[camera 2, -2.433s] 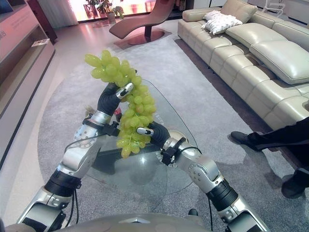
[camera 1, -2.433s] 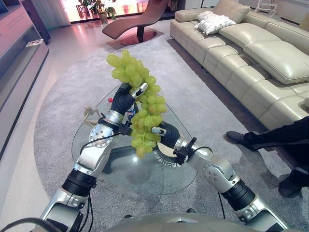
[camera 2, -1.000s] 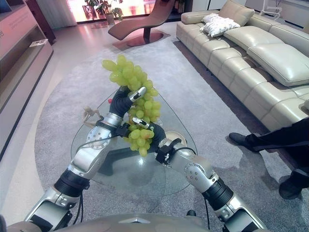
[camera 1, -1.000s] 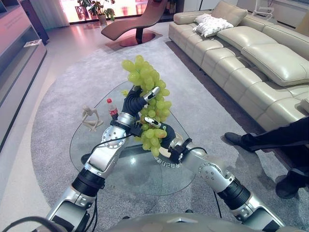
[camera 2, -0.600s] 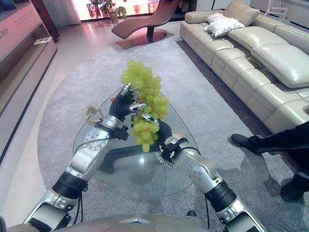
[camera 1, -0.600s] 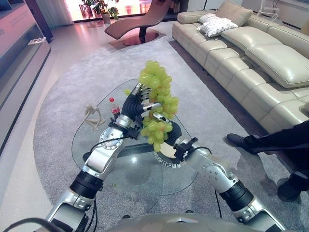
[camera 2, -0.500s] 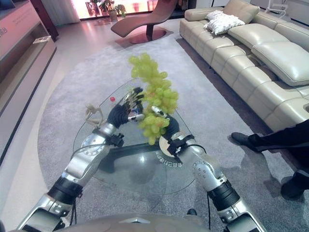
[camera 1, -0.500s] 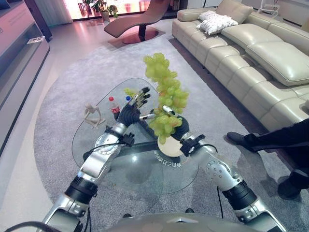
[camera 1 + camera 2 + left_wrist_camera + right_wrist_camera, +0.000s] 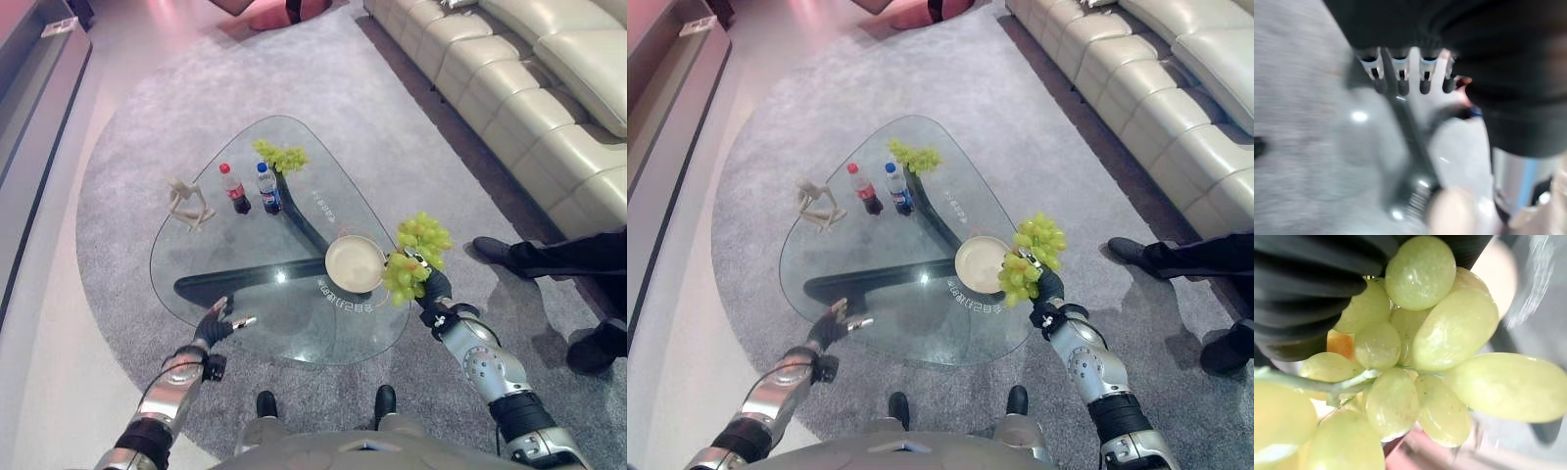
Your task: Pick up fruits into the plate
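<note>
Glass table (image 9: 245,245), head view: right hand (image 9: 432,290) clenches grapes (image 9: 411,257) just beside the plate (image 9: 355,263). Left wrist view: left hand (image 9: 1400,73) released. Right wrist view: grapes look soft and easily shed; best held by the stem (image 9: 1327,384).

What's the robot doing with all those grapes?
The robot's right hand holds a big bunch of green grapes by the edge of the glass table, right beside the empty plate. The grapes are not on the plate yet. Its left hand is open, holding nothing, over the table's near edge. A smaller bunch of grapes lies at the table's far end, near two small bottles and a little figurine.
</note>
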Controlling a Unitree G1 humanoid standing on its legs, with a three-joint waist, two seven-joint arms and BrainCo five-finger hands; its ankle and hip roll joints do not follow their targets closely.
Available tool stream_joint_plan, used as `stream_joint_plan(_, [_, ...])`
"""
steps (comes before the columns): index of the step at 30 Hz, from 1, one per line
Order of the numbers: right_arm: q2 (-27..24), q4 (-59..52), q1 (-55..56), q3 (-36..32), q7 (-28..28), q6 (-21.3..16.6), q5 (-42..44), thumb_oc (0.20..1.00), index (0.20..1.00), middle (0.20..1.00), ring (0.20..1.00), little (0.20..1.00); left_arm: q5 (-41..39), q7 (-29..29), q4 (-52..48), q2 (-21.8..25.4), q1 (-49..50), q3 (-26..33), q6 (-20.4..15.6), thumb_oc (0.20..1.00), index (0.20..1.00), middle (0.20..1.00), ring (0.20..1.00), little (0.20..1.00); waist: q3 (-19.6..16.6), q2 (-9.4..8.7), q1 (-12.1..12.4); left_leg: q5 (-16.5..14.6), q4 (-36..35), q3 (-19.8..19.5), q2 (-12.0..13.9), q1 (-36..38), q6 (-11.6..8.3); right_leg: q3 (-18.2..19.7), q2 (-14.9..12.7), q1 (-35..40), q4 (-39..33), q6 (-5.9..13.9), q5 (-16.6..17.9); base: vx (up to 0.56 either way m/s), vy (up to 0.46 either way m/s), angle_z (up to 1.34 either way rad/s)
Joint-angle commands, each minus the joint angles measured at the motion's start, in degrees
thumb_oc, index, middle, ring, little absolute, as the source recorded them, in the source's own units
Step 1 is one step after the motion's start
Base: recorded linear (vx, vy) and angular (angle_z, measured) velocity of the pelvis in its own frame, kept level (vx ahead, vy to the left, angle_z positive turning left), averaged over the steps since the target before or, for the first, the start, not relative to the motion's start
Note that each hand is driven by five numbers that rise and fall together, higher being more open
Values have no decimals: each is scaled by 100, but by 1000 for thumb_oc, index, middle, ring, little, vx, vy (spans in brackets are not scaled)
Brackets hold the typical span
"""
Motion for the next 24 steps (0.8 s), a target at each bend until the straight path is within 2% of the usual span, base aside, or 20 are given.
stream_joint_plan(1, [-33, -79, -673, -272, -110, -655, -567, 200, 200, 200, 200, 200, 293, 256, 599, 102, -410, 221, -406, 1000, 1000, 1000, 1000, 1000, 330, -256, 121, -466, 258, -83, -259, -302, 252, -346, -245, 51, 582, 29, -659, -102, -28, 11])
stream_joint_plan(7, [-376, 1005, -1321, -85, -615, -771, -1729, 200, 200, 200, 200, 200, 342, 796, 1493, -133, -640, 346, -488, 1000, 1000, 1000, 1000, 1000, 716, -285, 269, -420, 234, -303, -365, -601, 264, -312, -159, -205, 688, -48, -705, -67, -42, 11])
stream_joint_plan(11, [-592, 1513, -1746, 46, -908, -774, -2379, 200, 200, 200, 200, 200, 403, 785, 1809, -123, -784, 376, -440, 1000, 1000, 1000, 1000, 1000, 893, -294, 365, -405, 223, -419, -429, -742, 283, -315, -121, -345, 762, -74, -724, -36, -41, 10])
stream_joint_plan(13, [-719, 1789, -2015, 142, -1048, -645, -2604, 200, 200, 200, 200, 200, 389, 779, 1922, -115, -812, 340, -448, 1000, 1000, 1000, 1000, 1000, 1001, -278, 428, -407, 251, -473, -459, -819, 300, -328, -105, -429, 849, -92, -757, -22, -14, 4])
stream_joint_plan(16, [-933, 2320, -2461, 242, -1028, -542, -2974, 200, 200, 200, 200, 200, 379, 803, 2020, -48, -891, 305, -535, 1000, 1000, 1000, 1000, 1000, 1204, -236, 532, -384, 286, -514, -498, -967, 309, -351, -90, -571, 952, -111, -774, -58, -12, 11])
stream_joint_plan(24, [-1497, 3031, -3264, 580, -1045, -613, -4094, 200, 200, 200, 200, 200, 241, 855, 1954, 91, -1099, 167, -738, 1000, 1000, 1000, 1000, 1000, 1704, -158, 748, -385, 534, -628, -666, -1410, 351, -455, -96, -925, 1111, -128, -726, -41, -10, 12])
